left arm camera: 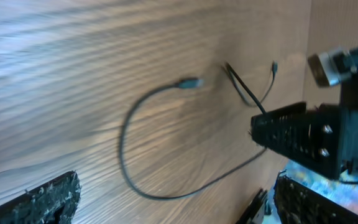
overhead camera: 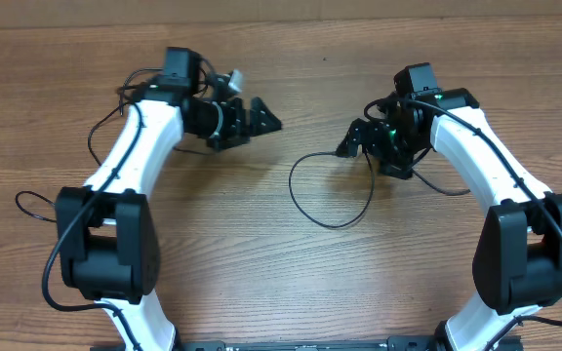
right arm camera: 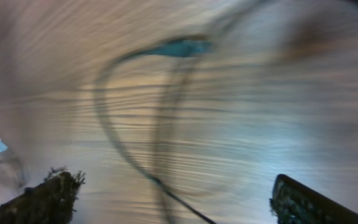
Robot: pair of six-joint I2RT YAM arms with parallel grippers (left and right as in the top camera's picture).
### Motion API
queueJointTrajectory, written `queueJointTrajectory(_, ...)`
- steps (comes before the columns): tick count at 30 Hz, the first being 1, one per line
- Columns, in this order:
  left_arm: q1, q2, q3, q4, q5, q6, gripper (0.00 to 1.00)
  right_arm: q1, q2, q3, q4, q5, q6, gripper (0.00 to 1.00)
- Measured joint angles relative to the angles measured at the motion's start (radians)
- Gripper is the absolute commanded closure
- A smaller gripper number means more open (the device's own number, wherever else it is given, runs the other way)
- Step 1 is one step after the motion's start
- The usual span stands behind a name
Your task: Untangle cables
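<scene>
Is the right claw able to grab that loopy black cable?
Probably yes. The right claw is open and sits right by one end of the cable, and nothing seems to block it.

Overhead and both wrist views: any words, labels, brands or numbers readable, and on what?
None readable. No text shows on the brown wooden table, the thin black cable loop, the white-and-black left arm or right arm; the right wrist view is too blurred to tell.
</scene>
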Motion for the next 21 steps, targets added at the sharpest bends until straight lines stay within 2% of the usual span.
queueJointTrajectory(6,-0.091,0.0,0.0,0.001,-0.002,0.014,0.01,0.0,0.005,0.15,-0.207,0.293,0.114,0.0)
queueJointTrajectory(11,-0.194,0.0,0.0,0.001,-0.089,0.014,0.0,-0.007,0.004,0.29,-0.425,0.543,0.315,0.0)
queueJointTrajectory(16,-0.345,0.0,0.0,0.023,-0.246,0.014,0.0,-0.06,0.004,0.34,-0.521,0.66,0.482,0.0)
queueJointTrajectory(21,-0.494,0.0,0.0,0.116,-0.402,0.009,0.0,-0.135,0.004,0.34,-0.569,0.703,0.546,0.0)
